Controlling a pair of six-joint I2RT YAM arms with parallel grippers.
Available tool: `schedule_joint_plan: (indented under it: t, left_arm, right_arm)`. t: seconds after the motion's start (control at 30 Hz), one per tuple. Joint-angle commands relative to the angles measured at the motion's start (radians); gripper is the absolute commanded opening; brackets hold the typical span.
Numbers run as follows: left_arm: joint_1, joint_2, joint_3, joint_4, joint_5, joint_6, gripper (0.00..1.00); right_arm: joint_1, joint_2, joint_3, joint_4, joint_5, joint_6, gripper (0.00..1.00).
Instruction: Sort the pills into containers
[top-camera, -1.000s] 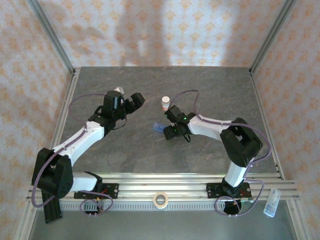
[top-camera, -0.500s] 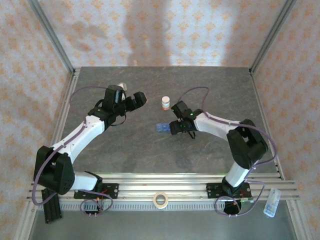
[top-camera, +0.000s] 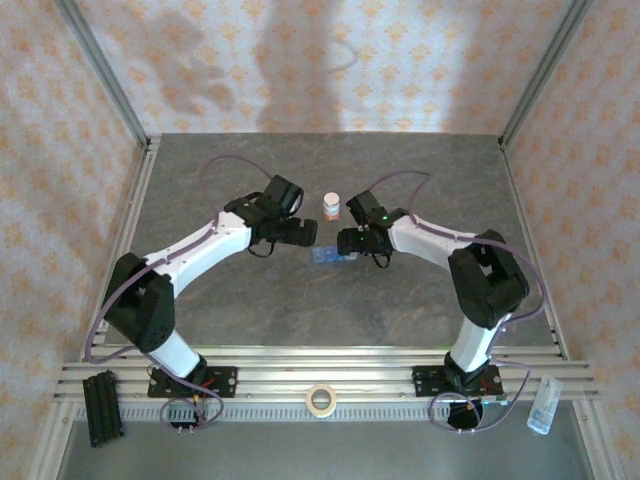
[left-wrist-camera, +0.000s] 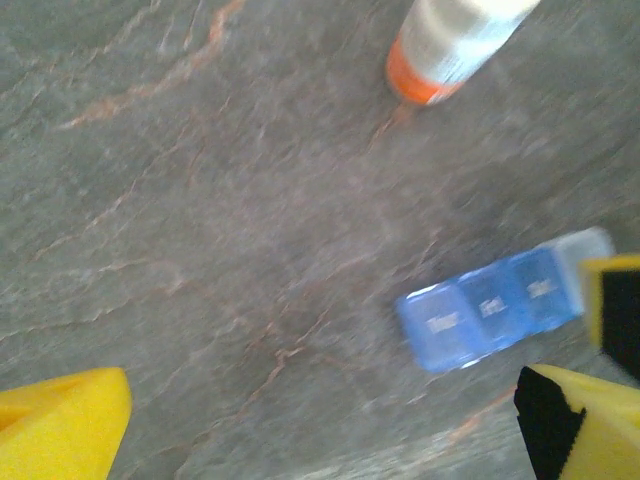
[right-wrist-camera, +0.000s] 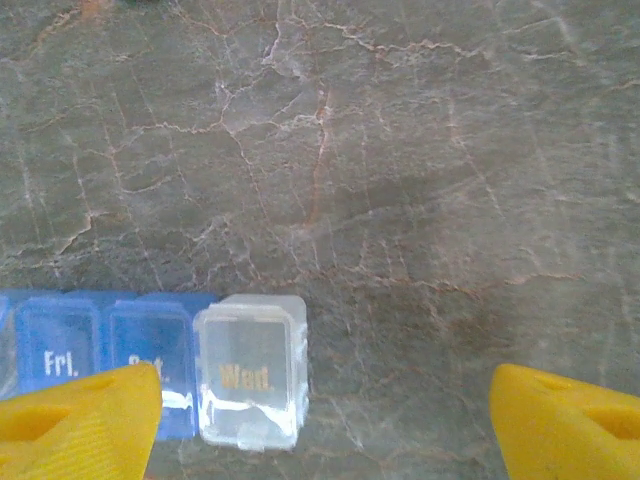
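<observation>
— Where are the containers (top-camera: 328, 255)?
— They lie flat near the middle of the table (top-camera: 420, 320), just on the near side of the white bottle (top-camera: 331, 206) with the orange band.
— And our grippers?
— Our right gripper (right-wrist-camera: 325, 425) hangs low over the strip's clear end, jaws wide apart and holding nothing. One yellow fingertip (right-wrist-camera: 90, 415) overlaps the blue boxes, and we cannot tell whether it touches them. Our left gripper (left-wrist-camera: 320, 420) is spread as wide as it goes, empty, close to the strip's other side.
— How do we do this step well?
— We judge the job is to steady the strip and lift a lid. We should pin one end with one gripper, then ease a fingertip under a lid's lip slowly. A light strip would likely skate on this smooth stone.
— How does it look?
— A row of joined boxes, translucent blue, with one paler clear end marked "Wed". A blue one reads "Fri". The lids look shut, and we cannot tell what is inside.
</observation>
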Motion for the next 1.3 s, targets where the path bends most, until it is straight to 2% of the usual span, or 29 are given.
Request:
schedule_joint_plan:
  t: [0.0, 0.57, 1.0, 1.27]
  left_arm:
    - [-0.010, 0.010, 0.030, -0.085, -0.072, 0.089, 1.00]
    - [-0.105, 0.107, 0.059, -0.130, -0.089, 0.193, 1.00]
    - [-0.114, 0.203, 0.093, -0.120, -0.056, 0.202, 1.00]
    - [-0.114, 0.253, 0.129, -0.120, -0.091, 0.205, 1.00]
  right_arm:
    - [-0.001, 0.032, 0.041, 0.017, -0.020, 0.034, 0.84]
    - [-0.001, 0.086, -0.011, 0.050, -0.009, 0.041, 0.84]
    - [0.000, 0.093, -0.034, 0.068, -0.017, 0.039, 0.84]
    - [-0.001, 0.090, -0.045, 0.073, -0.016, 0.038, 0.83]
